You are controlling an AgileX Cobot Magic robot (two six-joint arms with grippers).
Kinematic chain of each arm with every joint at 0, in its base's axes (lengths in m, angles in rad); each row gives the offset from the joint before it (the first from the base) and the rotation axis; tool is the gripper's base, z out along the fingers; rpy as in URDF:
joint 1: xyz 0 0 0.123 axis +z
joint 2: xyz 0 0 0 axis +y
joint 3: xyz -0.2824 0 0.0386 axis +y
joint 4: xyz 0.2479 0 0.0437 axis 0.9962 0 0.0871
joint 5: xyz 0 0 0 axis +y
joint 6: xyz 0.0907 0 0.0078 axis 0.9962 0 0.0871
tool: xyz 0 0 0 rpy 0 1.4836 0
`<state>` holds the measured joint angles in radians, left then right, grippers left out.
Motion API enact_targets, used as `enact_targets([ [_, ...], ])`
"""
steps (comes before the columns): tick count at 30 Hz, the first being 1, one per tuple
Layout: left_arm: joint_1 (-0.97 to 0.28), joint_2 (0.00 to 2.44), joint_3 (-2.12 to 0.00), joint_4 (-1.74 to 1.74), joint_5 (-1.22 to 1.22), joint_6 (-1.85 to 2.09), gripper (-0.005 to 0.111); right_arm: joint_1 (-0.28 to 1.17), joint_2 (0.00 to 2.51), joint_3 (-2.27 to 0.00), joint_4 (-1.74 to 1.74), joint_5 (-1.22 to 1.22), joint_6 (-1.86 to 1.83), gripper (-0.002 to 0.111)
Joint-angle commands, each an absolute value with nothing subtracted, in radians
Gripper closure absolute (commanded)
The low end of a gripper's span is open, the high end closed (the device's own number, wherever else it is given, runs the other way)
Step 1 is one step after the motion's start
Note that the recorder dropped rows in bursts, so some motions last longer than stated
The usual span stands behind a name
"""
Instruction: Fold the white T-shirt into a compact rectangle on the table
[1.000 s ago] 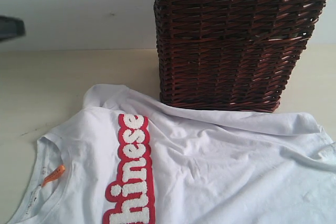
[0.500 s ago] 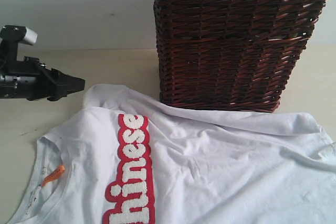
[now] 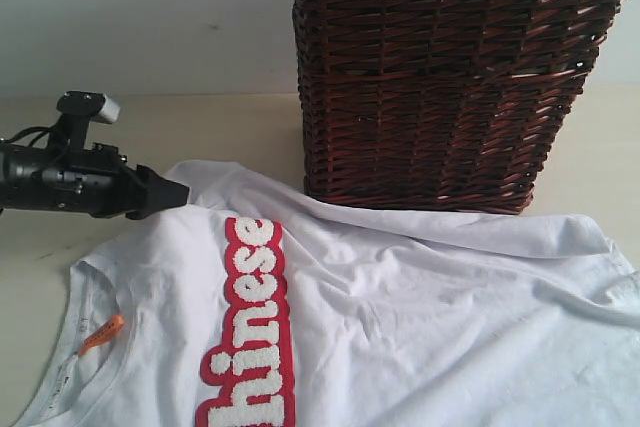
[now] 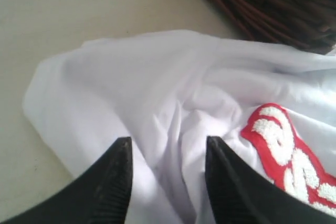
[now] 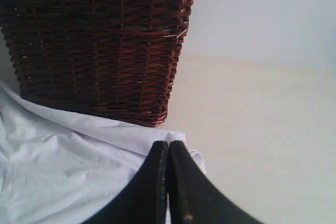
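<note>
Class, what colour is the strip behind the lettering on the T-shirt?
Red; the strip shows best in the exterior view.

A white cotton T-shirt [image 3: 400, 317] is spread flat on a pale beige flat table [image 3: 150, 127]. Behind it a dark brown woven wicker basket [image 3: 450, 77] is placed, touching its far edge. A black left gripper [image 3: 182, 193] is positioned at the shirt's sleeve (left side of the exterior view), over the cloth.
</note>
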<state>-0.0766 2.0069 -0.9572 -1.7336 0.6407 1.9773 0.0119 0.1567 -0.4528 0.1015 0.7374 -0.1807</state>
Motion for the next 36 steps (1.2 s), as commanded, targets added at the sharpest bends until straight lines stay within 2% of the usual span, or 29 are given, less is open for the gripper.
enact_targets([
  [1, -0.124, 2.038, -0.992, -1.744, 0.593, 1.982, 0.068, 0.011, 0.151, -0.45, 0.107, 0.725, -0.178, 0.108],
  [3, -0.14, 2.045, -1.001, -1.744, 0.541, 1.982, 0.08, 0.011, 0.151, -0.45, 0.107, 0.725, -0.178, 0.108],
  [6, -0.145, 2.051, -1.011, -1.744, 0.513, 1.997, 0.106, 0.011, 0.151, -0.45, 0.107, 0.725, -0.178, 0.108],
  [14, -0.147, 2.043, -1.11, -1.744, 0.469, 2.099, 0.107, 0.011, 0.151, -0.45, 0.107, 0.725, -0.178, 0.108],
  [18, -0.166, 2.033, -1.168, -1.606, 0.474, 2.099, 0.107, 0.011, 0.151, -0.45, 0.107, 0.725, -0.178, 0.108],
  [24, -0.192, 2.035, -1.16, -1.566, 0.468, 2.082, 0.106, 0.011, 0.151, -0.45, 0.107, 0.725, -0.178, 0.108],
  [27, -0.185, 2.035, -1.16, -1.651, 0.447, 2.013, 0.092, 0.011, 0.151, -0.45, 0.107, 0.725, -0.178, 0.108],
  [32, -0.168, 2.028, -1.16, -1.694, 0.331, 1.589, 0.047, 0.011, 0.151, -0.45, 0.107, 0.725, -0.178, 0.108],
  [35, -0.168, 2.005, -1.16, -1.656, 0.233, 1.483, 0.032, 0.011, 0.151, -0.45, 0.107, 0.725, -0.178, 0.108],
  [36, -0.168, 1.994, -1.16, -1.634, 0.219, 1.473, 0.03, 0.011, 0.151, -0.45, 0.107, 0.725, -0.178, 0.108],
])
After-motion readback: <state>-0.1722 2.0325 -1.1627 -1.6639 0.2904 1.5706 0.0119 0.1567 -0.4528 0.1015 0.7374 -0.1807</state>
